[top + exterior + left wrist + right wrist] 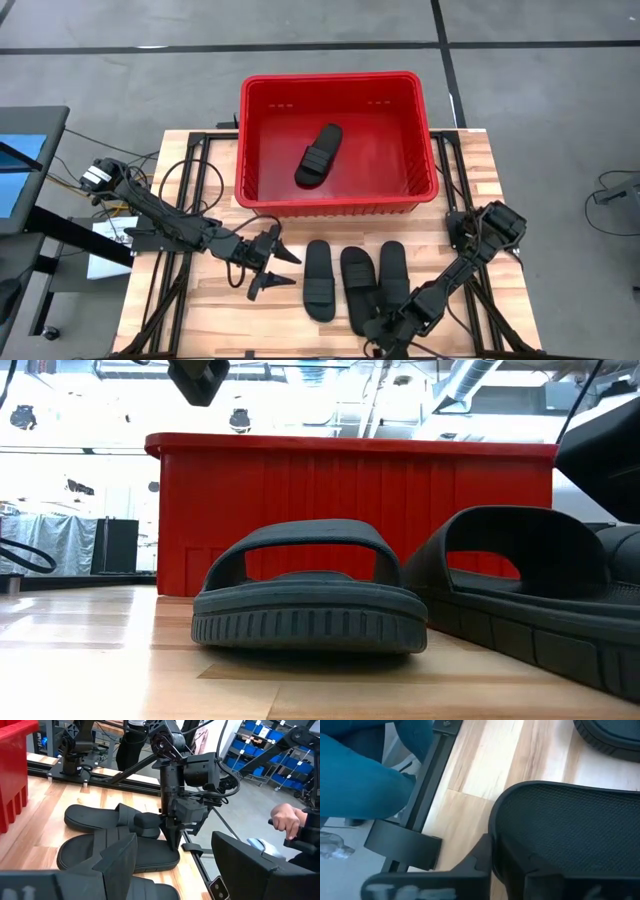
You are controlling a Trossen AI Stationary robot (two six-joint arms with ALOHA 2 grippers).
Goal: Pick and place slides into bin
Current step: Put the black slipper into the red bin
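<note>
Three black slides lie sole-down, side by side, on the wooden table (200,310) in front of the red bin (338,205): a left slide (319,280), a middle slide (358,285) and a right slide (393,268). A fourth slide (318,155) lies flat on the bin's floor. My right gripper (385,328) stands at the near, heel end of the middle slide, its fingers pointing down and drawn close together. My left gripper (270,266) is open and empty, just left of the left slide. My right gripper is on the heel end of the middle slide (495,820), coming from above with its fingers pointing down (173,837). One finger (472,865) stands outside the heel's edge and the other over the footbed. The slide lies flat on the table.
The bin fills the far middle of the table. Black frame rails run along the table's left and right sides (170,250). A person sits beyond the table's near edge, with a hand (285,817) and a blue-clad leg (360,775) in the wrist views. Bare wood lies at the near left.
</note>
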